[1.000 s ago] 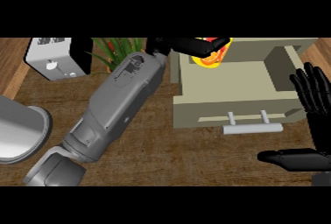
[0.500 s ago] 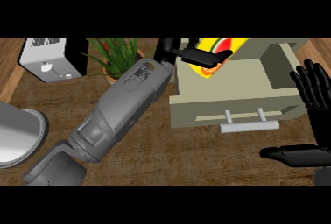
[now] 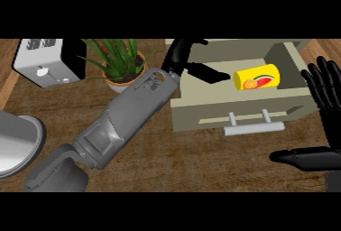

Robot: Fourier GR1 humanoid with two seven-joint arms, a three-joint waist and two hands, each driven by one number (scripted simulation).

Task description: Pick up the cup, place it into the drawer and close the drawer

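Cup [image 3: 256, 78] lies on its side in the open drawer [image 3: 200, 106], just free of my left hand [image 3: 190, 63], whose fingers are spread off it. My right hand [image 3: 326, 90] rests open at the right edge. Risk, I judge: withdrawing could clip the cup (it looks ready to roll). Half a second ago that hand covered it.

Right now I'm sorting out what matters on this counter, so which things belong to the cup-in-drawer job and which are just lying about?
Part of the job:
- cup, yellow with fruit print, lying in the drawer
- drawer, open, with its handle
- left hand, open beside the cup
- right hand, open, resting at the right edge

Just lying about:
- potted plant
- toaster
- grey metal pot at the left edge
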